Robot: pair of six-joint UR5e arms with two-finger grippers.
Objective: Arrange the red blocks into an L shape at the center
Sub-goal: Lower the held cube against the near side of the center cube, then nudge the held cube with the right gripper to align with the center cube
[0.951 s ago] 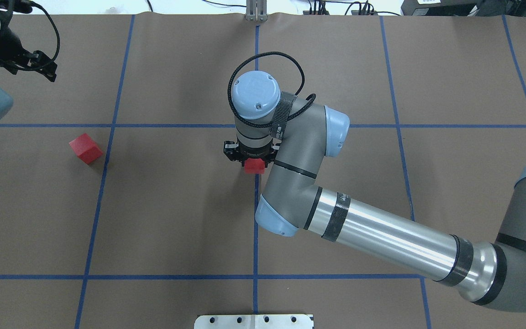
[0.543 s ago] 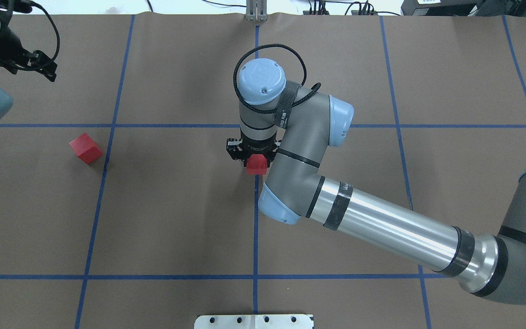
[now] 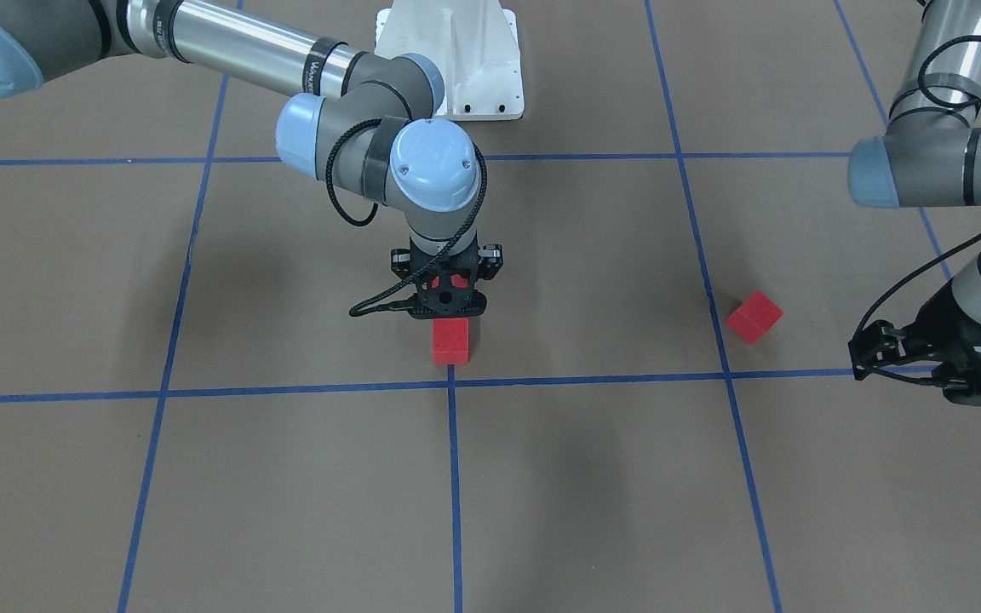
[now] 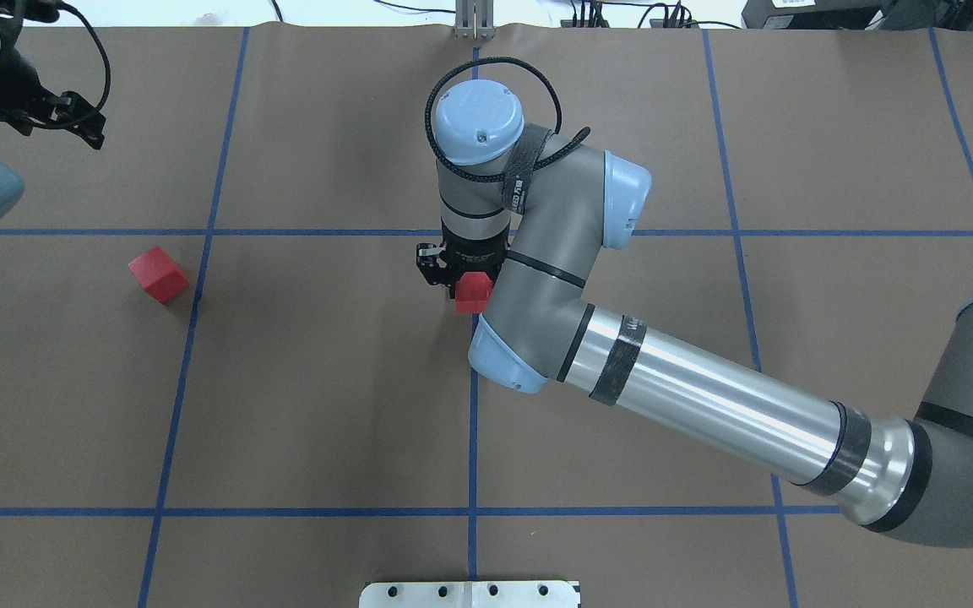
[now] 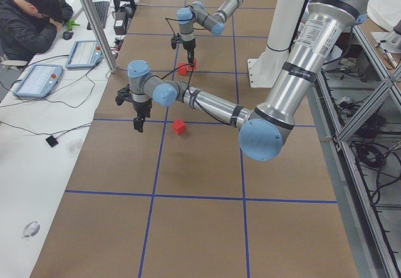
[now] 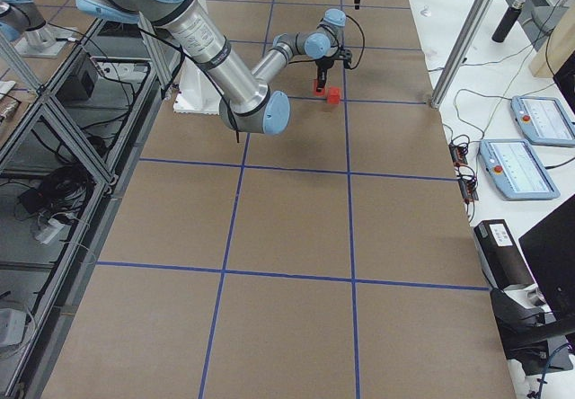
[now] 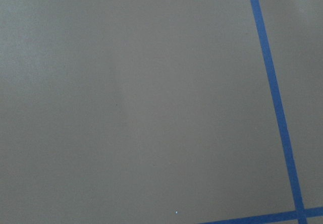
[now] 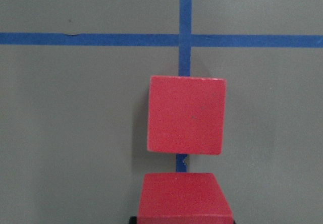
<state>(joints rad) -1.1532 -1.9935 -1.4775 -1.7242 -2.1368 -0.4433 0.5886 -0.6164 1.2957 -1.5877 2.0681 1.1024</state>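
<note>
Over the table (image 4: 326, 397), the left gripper (image 5: 137, 126) is hanging, spread open. The right gripper (image 3: 448, 289) is pinching the held block (image 4: 471, 292), a plain matte red cube, just beside the placed block (image 3: 450, 340), which is sitting on the tape next to the center (image 3: 450, 385). The stray block (image 3: 754, 316) is lying well apart.

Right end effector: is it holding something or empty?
Holding: the right end effector is closed on a red block, seen close in its wrist view. A second block rests by the tape crossing.
</note>
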